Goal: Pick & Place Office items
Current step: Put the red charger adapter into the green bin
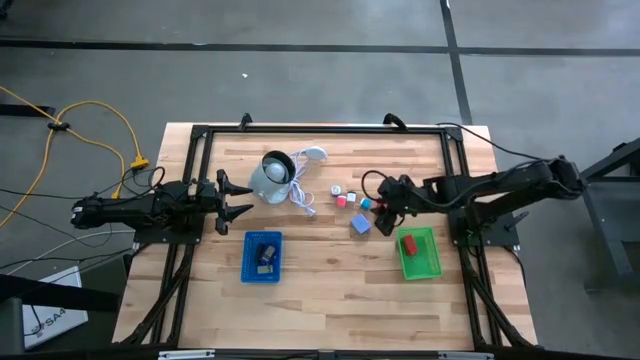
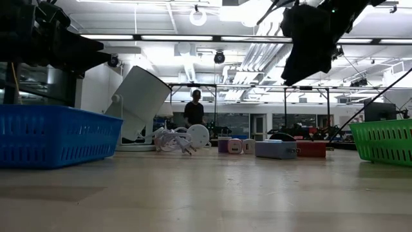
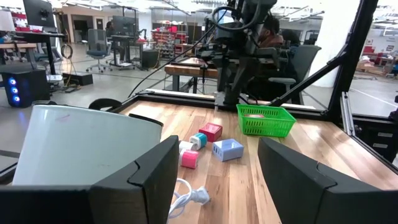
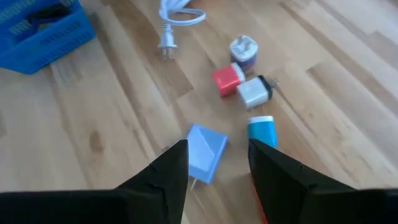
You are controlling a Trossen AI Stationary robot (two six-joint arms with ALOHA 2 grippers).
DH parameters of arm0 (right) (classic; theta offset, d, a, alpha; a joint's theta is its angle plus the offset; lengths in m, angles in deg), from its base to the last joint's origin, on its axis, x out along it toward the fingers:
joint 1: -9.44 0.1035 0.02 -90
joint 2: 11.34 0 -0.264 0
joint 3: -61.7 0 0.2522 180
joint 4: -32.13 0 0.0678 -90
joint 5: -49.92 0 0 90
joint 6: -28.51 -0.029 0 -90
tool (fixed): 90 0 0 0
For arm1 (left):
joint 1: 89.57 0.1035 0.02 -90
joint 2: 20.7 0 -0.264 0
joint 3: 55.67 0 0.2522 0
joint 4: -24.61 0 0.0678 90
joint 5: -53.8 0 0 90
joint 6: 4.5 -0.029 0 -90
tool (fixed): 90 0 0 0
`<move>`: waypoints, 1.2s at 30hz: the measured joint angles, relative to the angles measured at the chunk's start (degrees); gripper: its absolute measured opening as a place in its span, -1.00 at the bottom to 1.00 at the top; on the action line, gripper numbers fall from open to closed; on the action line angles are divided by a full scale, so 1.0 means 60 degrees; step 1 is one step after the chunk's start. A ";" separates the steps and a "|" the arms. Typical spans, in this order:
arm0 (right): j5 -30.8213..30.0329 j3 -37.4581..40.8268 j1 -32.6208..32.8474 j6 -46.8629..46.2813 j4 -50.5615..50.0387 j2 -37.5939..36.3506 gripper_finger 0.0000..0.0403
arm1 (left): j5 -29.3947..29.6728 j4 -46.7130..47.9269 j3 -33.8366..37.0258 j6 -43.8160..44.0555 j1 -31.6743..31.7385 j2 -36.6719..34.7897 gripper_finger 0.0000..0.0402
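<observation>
Several small office items sit loose on the wooden desk (image 1: pixel 330 290), clustered around the pale-blue block (image 1: pixel 361 226), which I'll use as my marker. Just beyond that pale-blue block, toward the far edge of the desk, lie a red piece (image 4: pixel 226 79), a white piece (image 4: pixel 252 92) touching it, and a white-and-purple plug-like piece (image 4: pixel 244 48) a little farther on; a teal piece (image 4: pixel 261 130) lies close beside the pale-blue block on the right arm's side. The right gripper (image 1: pixel 385 212) hangs above the desk almost directly over the pale-blue block, its fingers (image 4: pixel 163 177) spread apart with nothing between them, the block showing in the gap in the right wrist view. Near the pale-blue block on the right arm's side, toward the near edge, sits the green tray (image 1: pixel 419 253) with one red block (image 1: pixel 408 243) inside it. On the other side of the pale-blue block, well apart, the blue tray (image 1: pixel 262 257) holds a dark piece (image 1: pixel 265 250) that I cannot make out clearly. Farther from the pale-blue block, toward the far left of the desk, the grey-white round object (image 1: pixel 270 177) lies tilted with its white cord (image 1: pixel 304 190) trailing from it. The left gripper (image 1: pixel 236 198) waits beside that round object, well apart from the pale-blue block, fingers (image 3: pixel 144 180) partly open and empty. One person (image 2: pixel 193 109) stands in the room far behind the desk.
</observation>
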 joint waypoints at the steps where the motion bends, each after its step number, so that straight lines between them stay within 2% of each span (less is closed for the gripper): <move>1: 0.0004 0.0000 -0.0084 0.0107 -0.0027 0.0000 -0.20 | 0.0000 0.0000 0.0000 0.0000 0.0004 0.0003 0.06; 11: 0.0331 0.0000 -0.0781 0.1228 -0.0547 0.0021 0.19 | 0.0000 0.0000 0.0000 0.0000 0.0000 0.0003 0.06; 17: 0.1040 0.0000 -0.1188 0.1730 -0.1144 0.0600 0.32 | 0.0003 -0.0005 0.0000 0.0000 0.0004 0.0001 0.06; 27: 0.1483 0.0000 -0.1609 0.2286 -0.1141 0.1533 0.37 | 0.0003 -0.0031 0.0000 0.0000 0.0002 0.0001 0.06; 36: 0.1596 0.0000 -0.1757 0.3298 -0.1390 0.1750 0.37 | 0.0004 -0.0074 0.0000 0.0000 0.0000 0.0001 0.06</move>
